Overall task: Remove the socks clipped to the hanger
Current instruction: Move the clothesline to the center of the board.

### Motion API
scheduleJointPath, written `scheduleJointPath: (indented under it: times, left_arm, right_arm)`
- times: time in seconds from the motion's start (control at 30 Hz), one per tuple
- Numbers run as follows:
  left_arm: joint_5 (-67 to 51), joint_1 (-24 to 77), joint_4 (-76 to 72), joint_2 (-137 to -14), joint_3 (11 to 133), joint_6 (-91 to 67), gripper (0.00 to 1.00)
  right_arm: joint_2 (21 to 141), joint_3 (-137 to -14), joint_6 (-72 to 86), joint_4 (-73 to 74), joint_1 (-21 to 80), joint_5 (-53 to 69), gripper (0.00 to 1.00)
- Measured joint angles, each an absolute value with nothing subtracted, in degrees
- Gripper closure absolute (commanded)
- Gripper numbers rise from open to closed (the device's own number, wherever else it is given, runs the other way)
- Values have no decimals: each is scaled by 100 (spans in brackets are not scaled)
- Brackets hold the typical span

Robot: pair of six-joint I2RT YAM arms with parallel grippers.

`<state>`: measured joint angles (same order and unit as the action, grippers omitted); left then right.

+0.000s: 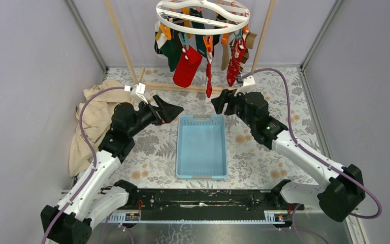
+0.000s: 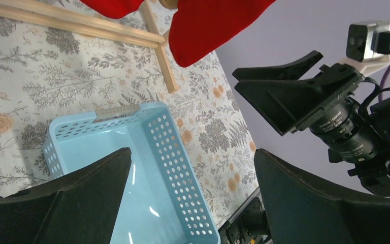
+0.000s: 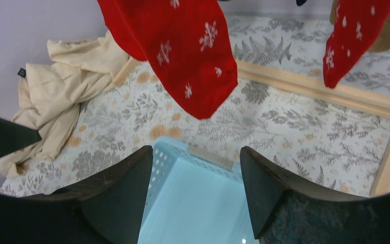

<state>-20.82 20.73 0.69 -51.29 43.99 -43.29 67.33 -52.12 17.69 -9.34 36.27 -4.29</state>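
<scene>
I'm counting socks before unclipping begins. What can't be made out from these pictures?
Hanger hook: top external, cut off by the top edge.
Socks: top external, rear ones hidden behind front ones and the ring, so no exact count.
Clips holding the red socks: both wrist views, cut off by the top edge.

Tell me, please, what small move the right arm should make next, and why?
Probably raise the right end effector toward the red snowflake sock straight ahead of it: its jaws are open and empty, and the sock hangs clipped to the hanger.
</scene>
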Motion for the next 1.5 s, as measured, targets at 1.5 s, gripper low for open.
scheduleJointPath:
  times: [1.5]
  left_arm:
    - [2368, 519, 1083, -9080, 6563, -2899, 9]
  right_arm:
    - [9891, -6945, 2449, 891, 1096, -613, 35]
